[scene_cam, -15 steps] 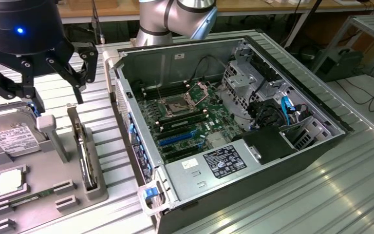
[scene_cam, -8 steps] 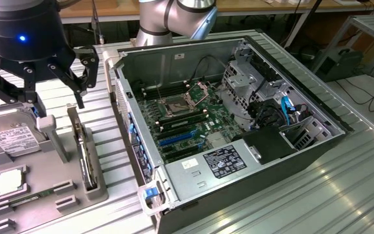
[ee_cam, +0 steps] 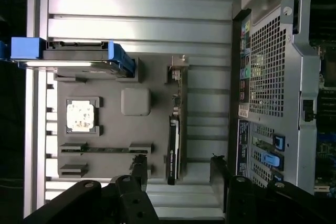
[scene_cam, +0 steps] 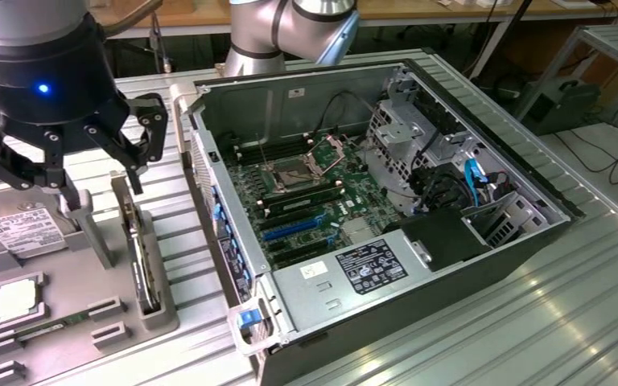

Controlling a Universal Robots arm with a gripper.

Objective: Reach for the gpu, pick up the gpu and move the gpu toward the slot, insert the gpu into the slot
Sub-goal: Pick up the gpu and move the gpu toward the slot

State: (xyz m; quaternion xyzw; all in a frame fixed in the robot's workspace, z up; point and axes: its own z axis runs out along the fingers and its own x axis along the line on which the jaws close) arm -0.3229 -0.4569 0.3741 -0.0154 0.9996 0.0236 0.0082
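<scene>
Claw [scene_cam: 96, 173] spread above one gpu [scene_cam: 138, 251]; one hard drive [scene_cam: 19, 231] nearby.

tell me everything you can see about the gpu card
The gpu, a thin dark circuit card with a silver metal end bracket, stands on its long edge in a groove of the grey moulded holder, outside the open computer case. Only the holder touches it; the open black tool hangs above it.

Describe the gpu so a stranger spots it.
Left of the open dark computer case, in the exterior view, lies a grey tray. The gpu is the thin dark card standing on edge nearest the case; the silver hard drive nearby is boxy.
</scene>
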